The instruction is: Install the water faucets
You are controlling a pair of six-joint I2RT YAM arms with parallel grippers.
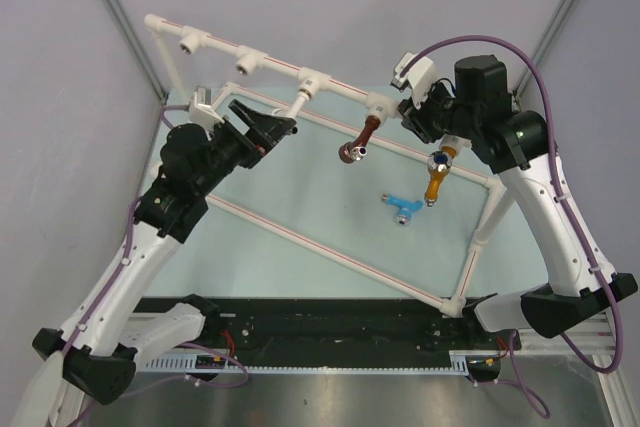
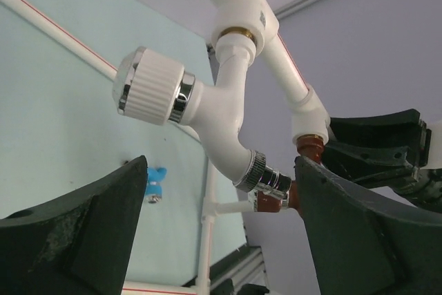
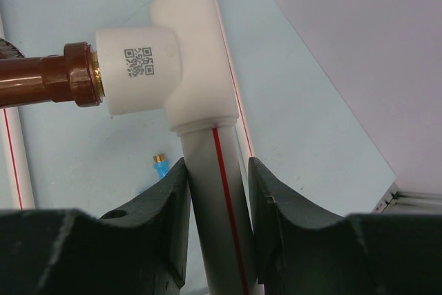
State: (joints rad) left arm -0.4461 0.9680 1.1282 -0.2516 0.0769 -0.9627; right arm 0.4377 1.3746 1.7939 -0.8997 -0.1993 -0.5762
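The white pipe frame [image 1: 330,82] carries a row of tee sockets. A white faucet [image 1: 300,103] hangs from one tee and a brown faucet [image 1: 358,142] from the tee to its right. My left gripper [image 1: 275,127] is open. In the left wrist view the white faucet [image 2: 221,115] sits between the fingers of the left gripper [image 2: 219,170], untouched. My right gripper [image 1: 415,117] is shut on the frame's pipe [image 3: 217,191] just below the tee [image 3: 166,60] that holds the brown faucet [image 3: 48,77]. The light blue faucet [image 1: 400,207] is loose on the mat, and the orange-yellow faucet [image 1: 438,175] hangs from a tee on the frame.
Two tee sockets [image 1: 190,44] at the left of the upper rail hold nothing. The frame's lower rails [image 1: 330,247] cross the light green mat [image 1: 260,267]. A black rail [image 1: 330,332] with cables runs along the near edge. Grey walls close in on both sides.
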